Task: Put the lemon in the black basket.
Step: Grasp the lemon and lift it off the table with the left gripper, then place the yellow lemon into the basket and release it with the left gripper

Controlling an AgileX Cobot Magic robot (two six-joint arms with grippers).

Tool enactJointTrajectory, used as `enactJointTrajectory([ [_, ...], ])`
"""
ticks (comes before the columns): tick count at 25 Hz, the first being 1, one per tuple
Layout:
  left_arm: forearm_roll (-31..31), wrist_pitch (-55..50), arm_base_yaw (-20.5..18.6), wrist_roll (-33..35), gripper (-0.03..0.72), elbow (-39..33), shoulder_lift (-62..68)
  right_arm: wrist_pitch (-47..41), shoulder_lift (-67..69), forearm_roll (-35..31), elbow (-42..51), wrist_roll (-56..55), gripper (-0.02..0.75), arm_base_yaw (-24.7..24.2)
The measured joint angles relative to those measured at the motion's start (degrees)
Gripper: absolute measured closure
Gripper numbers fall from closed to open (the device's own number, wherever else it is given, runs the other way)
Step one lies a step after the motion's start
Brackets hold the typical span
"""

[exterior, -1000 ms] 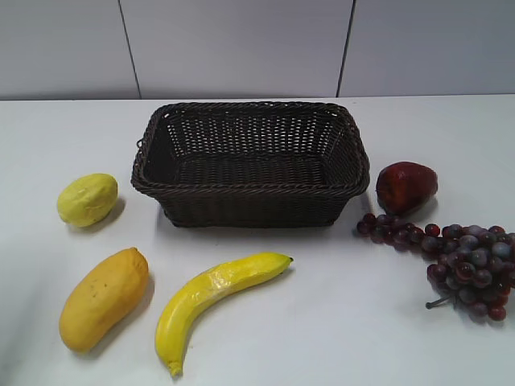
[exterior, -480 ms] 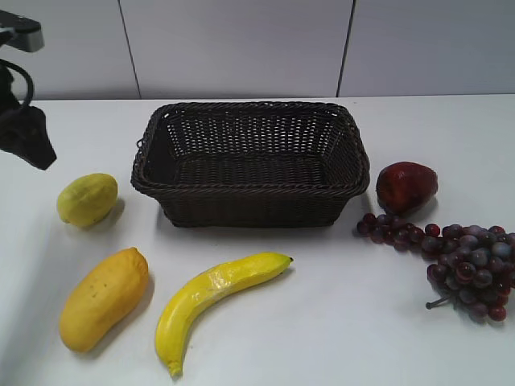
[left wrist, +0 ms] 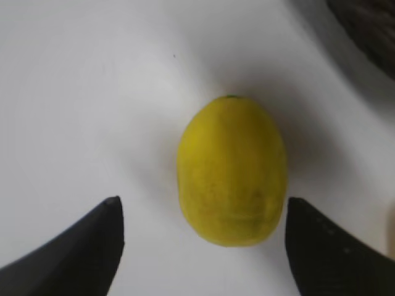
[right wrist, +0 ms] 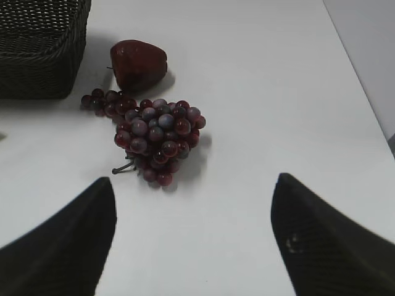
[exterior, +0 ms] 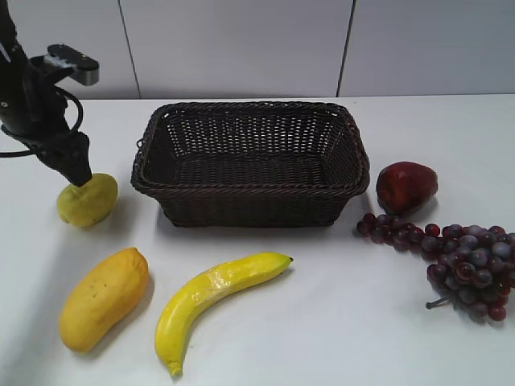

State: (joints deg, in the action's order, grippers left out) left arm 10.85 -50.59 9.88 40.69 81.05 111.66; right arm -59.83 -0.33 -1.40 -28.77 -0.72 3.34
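The lemon (exterior: 88, 201) is a small greenish-yellow oval on the white table, left of the black basket (exterior: 249, 189). The basket is dark woven wicker, rectangular and holds nothing. My left gripper (exterior: 80, 175) hangs just above the lemon's top left and is open. In the left wrist view the lemon (left wrist: 232, 169) lies between and just ahead of the two open fingers (left wrist: 200, 213), apart from both. My right gripper (right wrist: 192, 188) is open and empty over bare table; it does not show in the exterior view.
A mango (exterior: 103, 297) and a banana (exterior: 213, 301) lie in front of the basket at the left. A dark red fruit (exterior: 406, 186) and a bunch of purple grapes (exterior: 463, 261) lie right of the basket; both show in the right wrist view (right wrist: 139, 63).
My left arm has come in from the upper left and moved right and down, from the frame's edge to just above the lemon. The fruits and basket have not moved.
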Motion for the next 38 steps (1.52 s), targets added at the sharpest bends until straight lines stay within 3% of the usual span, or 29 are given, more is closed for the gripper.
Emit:
enactJointTrajectory([
  [8, 3.5, 0.1, 0.0, 1.7, 0.087, 0.0, 5.8, 0.0, 0.0, 0.0, 0.0, 0.0, 0.147, 0.0],
  [14, 3.9, -0.2, 0.0, 1.8, 0.156, 0.2, 6.6, 0.0, 0.0, 0.0, 0.0, 0.0, 0.147, 0.0],
  [25, 4.4, 2.0, -0.5, 1.5, 0.156, 1.3, -8.3, 0.0, 0.0, 0.0, 0.0, 0.0, 0.147, 0.0],
  [30, 6.2, 3.9, 4.8, 1.4, 0.156, 6.1, -10.3, 0.0, 0.0, 0.0, 0.0, 0.0, 0.147, 0.0],
  [38, 6.8, 17.6, 17.4, 1.4, 0.156, 7.3, -5.6, 0.0, 0.0, 0.0, 0.0, 0.0, 0.147, 0.0],
])
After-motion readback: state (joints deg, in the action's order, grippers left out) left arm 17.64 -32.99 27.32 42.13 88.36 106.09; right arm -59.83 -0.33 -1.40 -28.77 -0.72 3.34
